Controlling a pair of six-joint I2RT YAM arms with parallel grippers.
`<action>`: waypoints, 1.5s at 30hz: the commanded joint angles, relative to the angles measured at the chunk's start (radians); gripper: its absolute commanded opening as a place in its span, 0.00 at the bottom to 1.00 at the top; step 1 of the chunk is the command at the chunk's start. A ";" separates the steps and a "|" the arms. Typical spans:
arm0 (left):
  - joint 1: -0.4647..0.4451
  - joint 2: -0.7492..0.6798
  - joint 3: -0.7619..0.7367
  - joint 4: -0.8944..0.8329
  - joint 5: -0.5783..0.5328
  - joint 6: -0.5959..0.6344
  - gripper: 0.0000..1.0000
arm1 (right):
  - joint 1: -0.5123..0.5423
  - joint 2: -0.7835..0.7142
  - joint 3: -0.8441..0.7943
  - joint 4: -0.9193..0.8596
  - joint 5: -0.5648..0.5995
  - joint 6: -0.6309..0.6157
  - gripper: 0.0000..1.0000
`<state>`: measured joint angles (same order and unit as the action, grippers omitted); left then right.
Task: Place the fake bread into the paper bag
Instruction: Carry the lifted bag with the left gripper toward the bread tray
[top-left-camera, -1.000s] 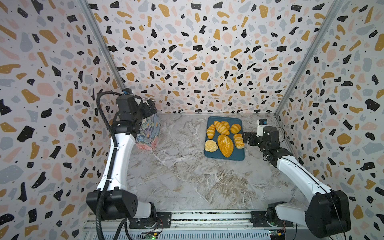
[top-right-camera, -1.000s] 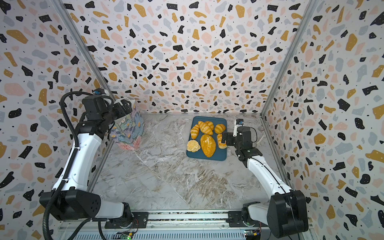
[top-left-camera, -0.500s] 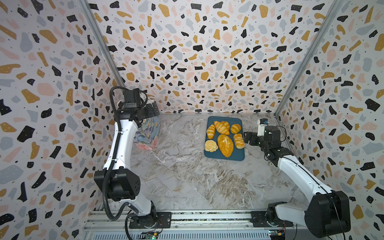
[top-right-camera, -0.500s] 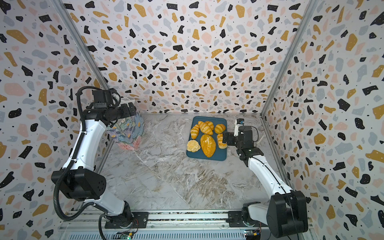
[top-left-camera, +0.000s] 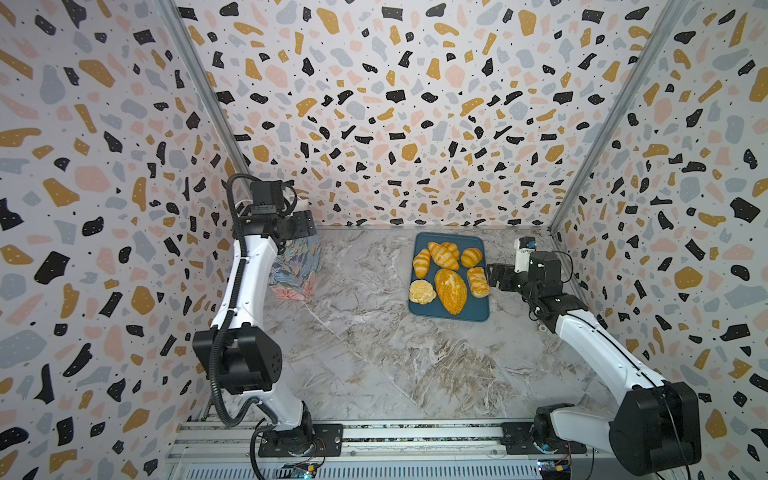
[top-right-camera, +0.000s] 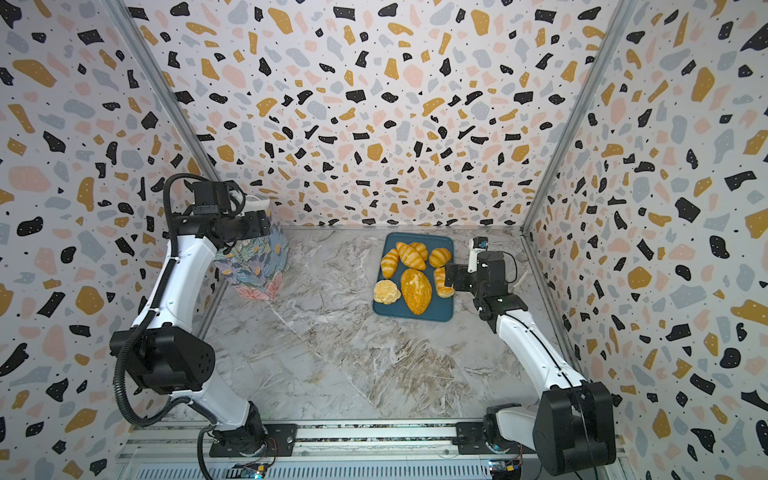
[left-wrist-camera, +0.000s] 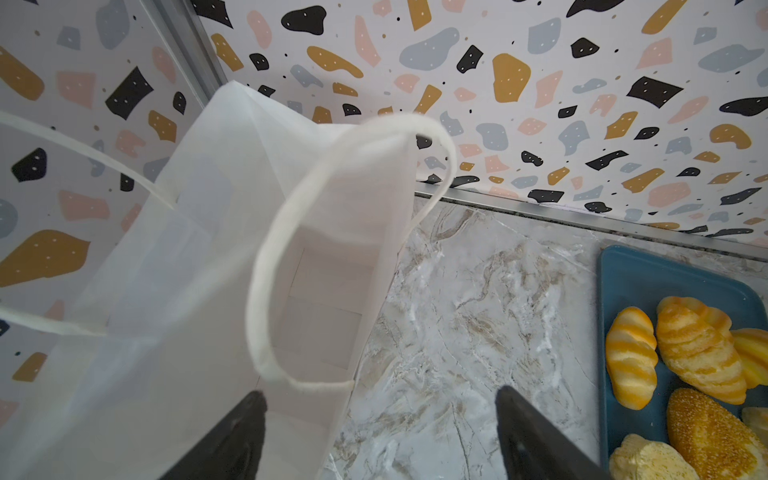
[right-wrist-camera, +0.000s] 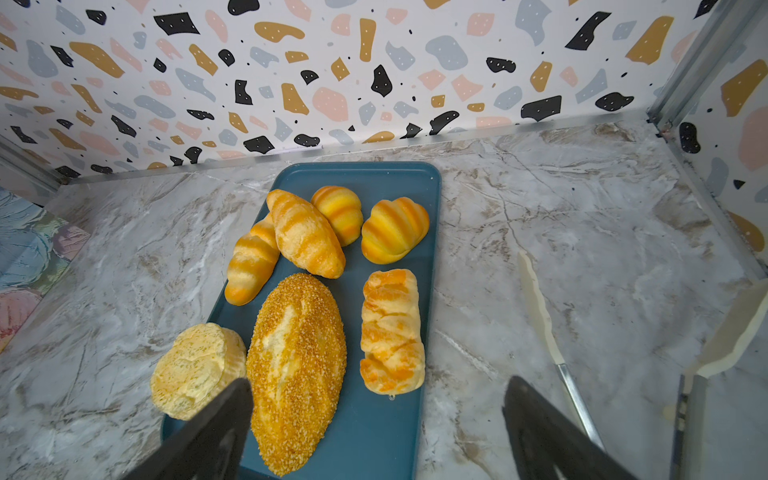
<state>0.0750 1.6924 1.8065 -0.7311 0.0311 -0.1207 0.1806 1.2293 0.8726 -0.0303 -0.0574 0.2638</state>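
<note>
The left arm (top-left-camera: 245, 286) has raised its elbow; the left hand (left-wrist-camera: 380, 399), fingers spread, hangs over the rim of the paper bag (left-wrist-camera: 199, 257). The right hand (right-wrist-camera: 378, 382), also spread, hovers high over the right side of a blue tray (right-wrist-camera: 374, 436) of fake bread. Bread looks light, squashy: pinch a roll's middle.
</note>
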 joint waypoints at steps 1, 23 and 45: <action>-0.017 0.010 -0.006 0.025 -0.020 0.031 0.82 | -0.004 -0.032 -0.006 0.000 0.000 -0.001 0.96; -0.044 0.044 0.000 0.012 -0.110 0.041 0.32 | -0.012 -0.069 -0.021 -0.022 0.014 -0.004 0.96; -0.056 -0.011 -0.047 0.052 -0.005 0.002 0.00 | -0.025 -0.088 -0.036 -0.026 0.019 -0.011 0.96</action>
<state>0.0284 1.7290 1.7775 -0.7136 -0.0265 -0.0971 0.1623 1.1706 0.8383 -0.0475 -0.0509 0.2630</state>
